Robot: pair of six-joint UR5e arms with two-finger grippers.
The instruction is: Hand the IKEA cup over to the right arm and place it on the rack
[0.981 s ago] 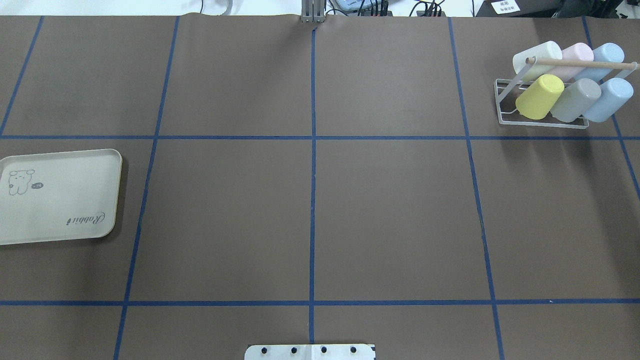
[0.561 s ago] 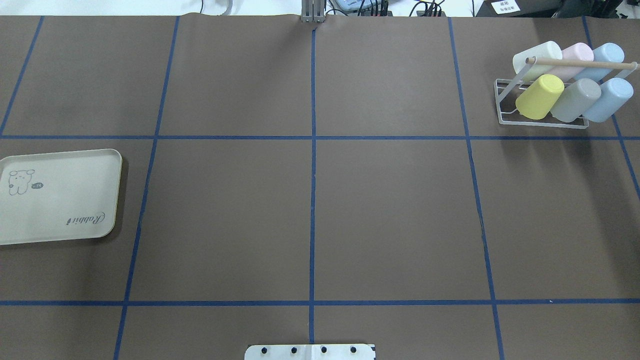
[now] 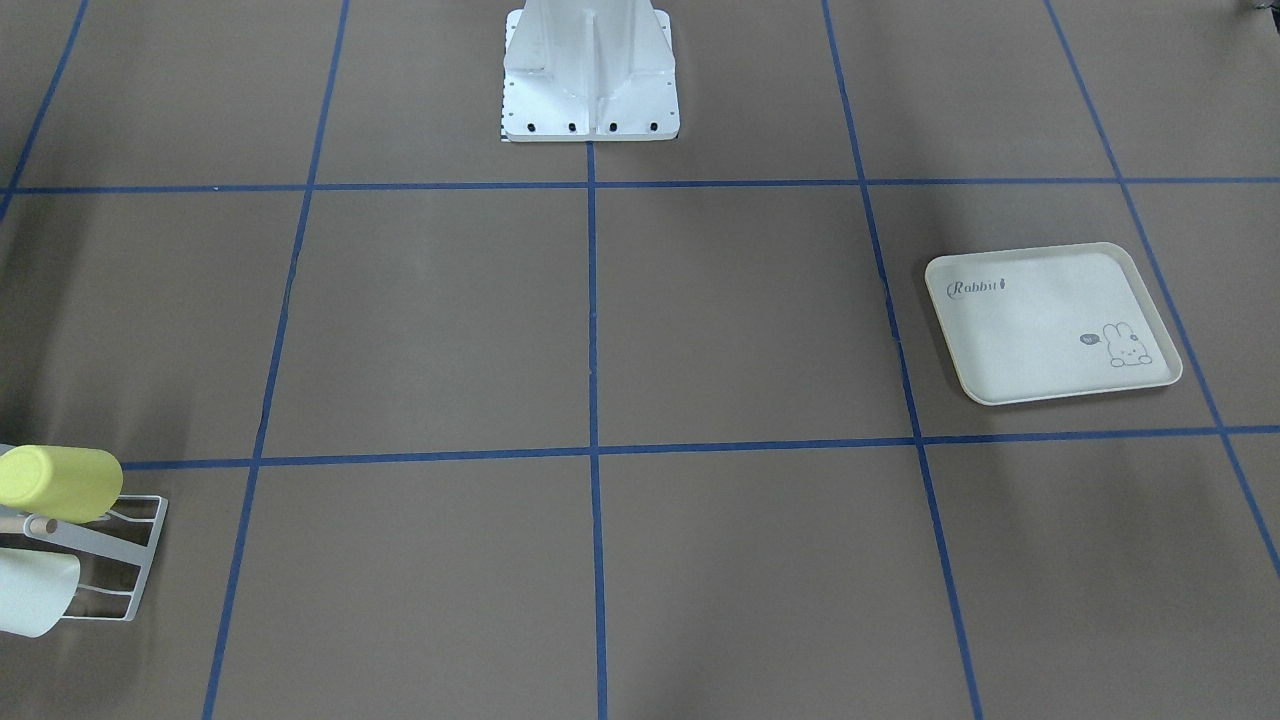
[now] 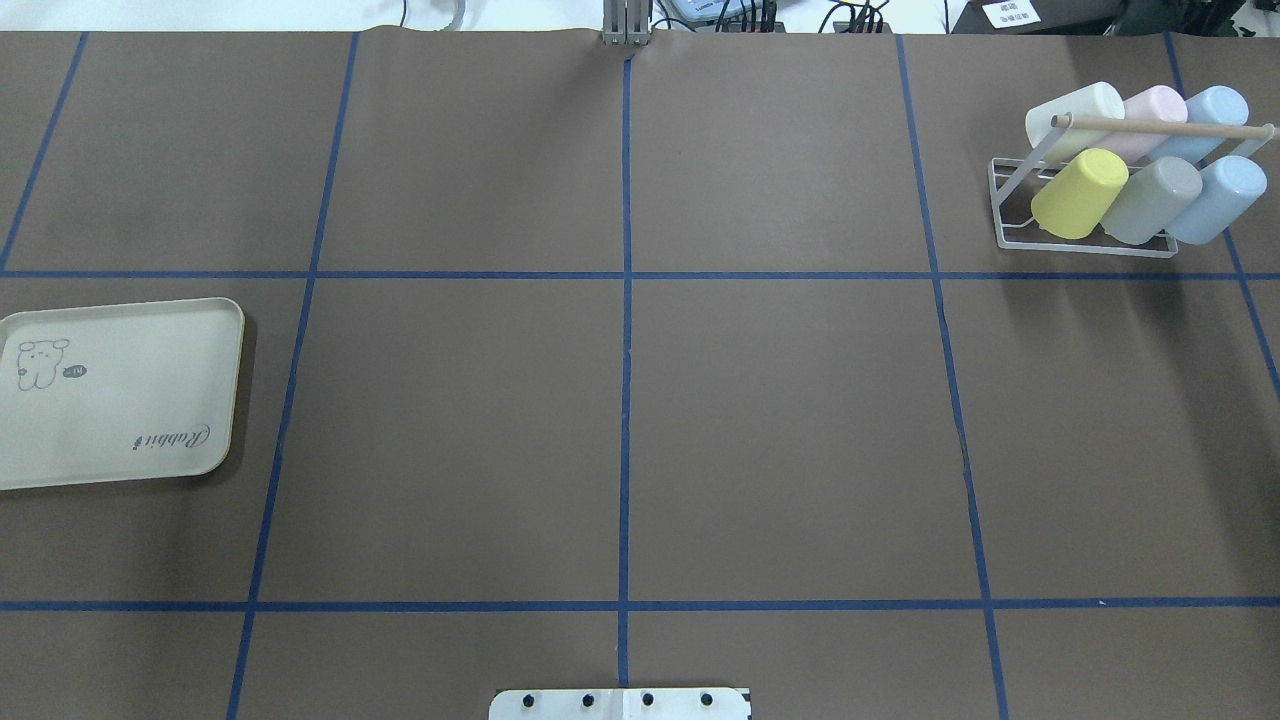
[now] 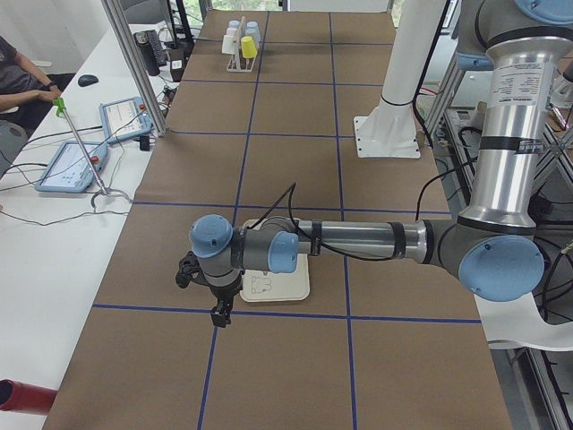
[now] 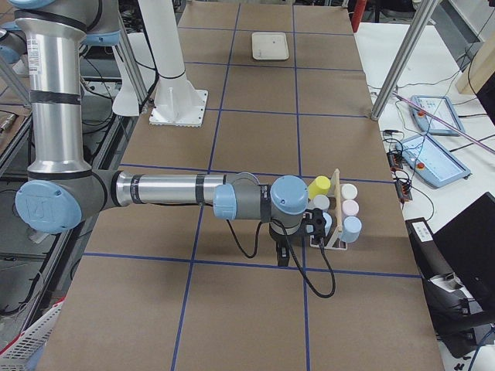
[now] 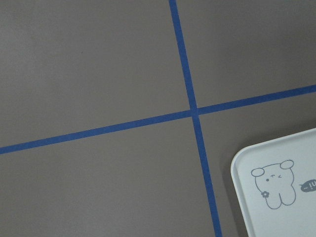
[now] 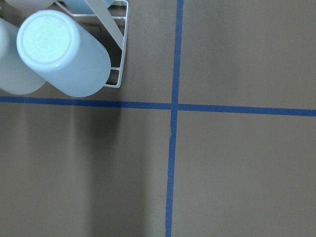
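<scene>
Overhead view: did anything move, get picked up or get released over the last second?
Nothing visibly changed. The rack holds the same six cups in the same positions, and the tray lies where it was at the left edge.

The left arm (image 5: 358, 240) and right arm (image 6: 166, 189) are showing silver-grey tubes, black bands and light-blue joint caps. A thin black cable (image 5: 273, 205) is looping off each forearm near the wrist. The white base (image 3: 590, 70) is standing as a ribbed pedestal, its plate showing a row of black screws (image 3: 572, 127).
</scene>
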